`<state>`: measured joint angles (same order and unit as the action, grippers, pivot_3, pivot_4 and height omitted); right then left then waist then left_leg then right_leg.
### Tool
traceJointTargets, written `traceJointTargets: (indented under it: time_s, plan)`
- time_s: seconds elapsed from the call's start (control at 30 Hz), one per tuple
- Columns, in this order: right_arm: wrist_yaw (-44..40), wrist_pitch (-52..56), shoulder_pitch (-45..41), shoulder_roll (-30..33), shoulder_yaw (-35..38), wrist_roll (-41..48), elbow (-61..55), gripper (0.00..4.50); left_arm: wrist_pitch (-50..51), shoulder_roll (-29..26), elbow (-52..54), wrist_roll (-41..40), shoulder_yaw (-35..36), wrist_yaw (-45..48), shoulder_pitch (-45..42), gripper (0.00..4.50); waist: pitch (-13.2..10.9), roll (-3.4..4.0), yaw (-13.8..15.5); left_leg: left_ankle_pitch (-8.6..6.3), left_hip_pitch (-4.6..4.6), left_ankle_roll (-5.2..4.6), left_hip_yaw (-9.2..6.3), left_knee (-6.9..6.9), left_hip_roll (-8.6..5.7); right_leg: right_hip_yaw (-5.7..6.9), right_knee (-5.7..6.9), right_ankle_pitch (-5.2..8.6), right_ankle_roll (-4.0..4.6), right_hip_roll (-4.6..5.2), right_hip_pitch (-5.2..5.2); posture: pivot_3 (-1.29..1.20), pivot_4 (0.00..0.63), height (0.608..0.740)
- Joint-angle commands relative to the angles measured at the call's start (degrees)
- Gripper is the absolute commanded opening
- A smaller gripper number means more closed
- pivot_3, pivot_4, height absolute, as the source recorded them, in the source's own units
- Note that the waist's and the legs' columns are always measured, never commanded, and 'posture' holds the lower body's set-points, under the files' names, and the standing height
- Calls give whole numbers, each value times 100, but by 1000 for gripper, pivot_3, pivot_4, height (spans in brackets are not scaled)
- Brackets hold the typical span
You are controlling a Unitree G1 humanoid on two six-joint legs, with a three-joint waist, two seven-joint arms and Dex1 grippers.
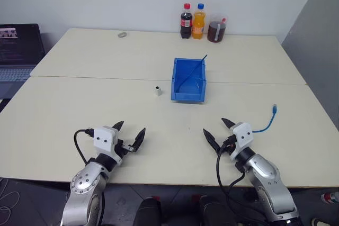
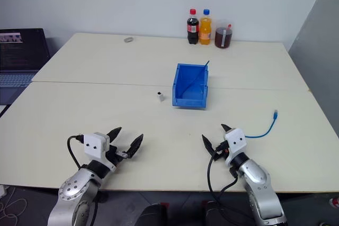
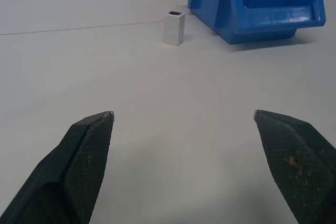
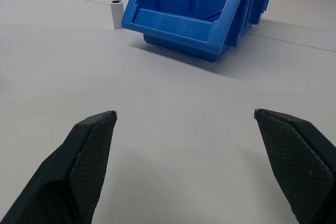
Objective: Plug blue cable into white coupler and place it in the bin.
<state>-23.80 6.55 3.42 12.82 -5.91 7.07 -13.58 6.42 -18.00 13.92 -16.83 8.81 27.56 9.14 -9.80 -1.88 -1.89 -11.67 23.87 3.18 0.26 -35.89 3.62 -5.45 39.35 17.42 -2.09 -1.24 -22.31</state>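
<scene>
1. Blue cable (image 1: 266, 124) lies on table (image 1: 95, 104) just beside my R gripper (image 1: 220, 132), outside its jaws.
2. White coupler (image 1: 158, 90) stands upright just left of bin (image 1: 189, 81), well ahead of L gripper (image 1: 128, 133).
3. I see both jaws wide open, holding nothing.

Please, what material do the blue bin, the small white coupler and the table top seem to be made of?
The bin looks like moulded hard plastic: even bright blue, smooth walls with a soft sheen and rounded rims. The white coupler seems matte plastic too, a plain boxy block with a dark opening on top. The table appears to be a cream laminate board, smooth and matte; what lies under the surface cannot be told.
</scene>
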Motion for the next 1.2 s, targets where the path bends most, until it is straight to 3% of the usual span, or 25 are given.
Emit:
traceJointTargets:
  time_s: [0.03, 0.27, 0.43, 0.6, 0.87, 1.2]
  plan:
    - [-26, -116, -49, 30, -1, 14, -158, 4467, -78, -208, 99, -199, -12, 377, -183, 4500, 0, 0, 0, 0, 0, 0, 0, 0, 0, 0, 0, 0, 0, 0, 0, 0, 150, 740]
    - [668, 53, 209, -40, 592, -73, -913, 4467, 552, -821, -1, -725, -421, 1599, -904, 4500, -1, 1, 19, 0, 3, 0, -2, -1, -1, 4, 0, 0, 0, -1, -1, 0, 150, 740]
    - [1806, 1630, 315, -271, 1566, -176, -1892, 4467, 1013, -1557, -546, -976, -1059, 3236, -2065, 4500, 0, 2, 15, 0, 7, 1, -8, 0, -2, 13, 0, 0, -1, 0, -1, 0, 150, 740]
    - [2334, 3215, -151, -122, 2189, -230, -2120, 4467, 973, -1748, -1350, -844, -1661, 4467, -3069, 4500, 0, 6, -29, 0, 2, 0, 2, 0, -2, 1, 2, -2, -2, -3, -3, 0, 150, 740]
    - [2164, 4651, -1172, 151, 2892, 339, -1290, 4467, 833, -1423, -2125, -729, -1968, 5123, -3885, 4500, 0, 6, -67, -1, 8, -2, -1, 5, -2, 4, 2, 3, 6, -9, -5, 0, 150, 740]
    - [1822, 4469, -2300, 897, 2872, 362, 1000, 4467, 908, -1193, -2249, -633, -2048, 5215, -4184, 4500, -3, 9, -122, -2, 13, -4, 2, 5, -6, -1, -6, 1, 0, -9, -4, 0, 150, 740]
